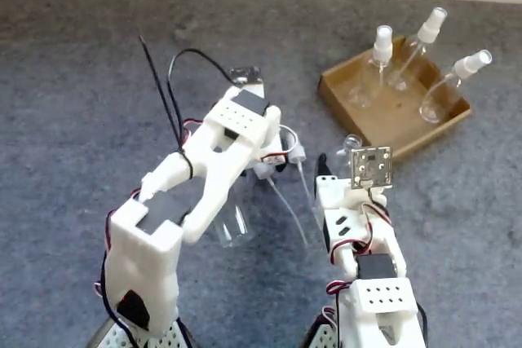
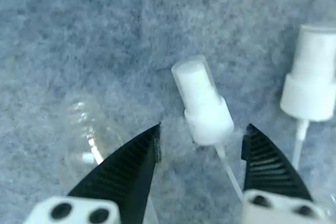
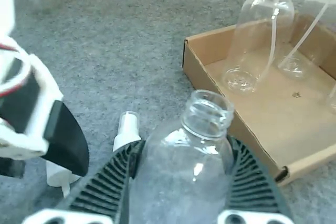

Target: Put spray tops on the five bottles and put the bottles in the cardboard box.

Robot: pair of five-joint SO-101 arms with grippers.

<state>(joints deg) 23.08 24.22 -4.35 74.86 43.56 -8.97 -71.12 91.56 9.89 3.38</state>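
I see the left gripper (image 2: 203, 132) partly open, straddling a spray top (image 2: 202, 103) lying on the carpet (image 2: 79, 24). The right gripper (image 3: 185, 150) clamps an uncapped bottle (image 3: 207, 114), apparently upright, near the cardboard box (image 3: 210, 51) holding three capped bottles (image 1: 381, 59).

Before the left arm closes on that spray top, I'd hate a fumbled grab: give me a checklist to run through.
1. The left gripper is open: ok.
2. The spray top lies between its fingers: ok.
3. Fingers low enough to grip the top: cannot tell.
4. The right gripper is shut on the bottle: ok.
5. Bottle neck uncapped, ready for a top: ok.
6. The cardboard box has bare floor to spare: ok.
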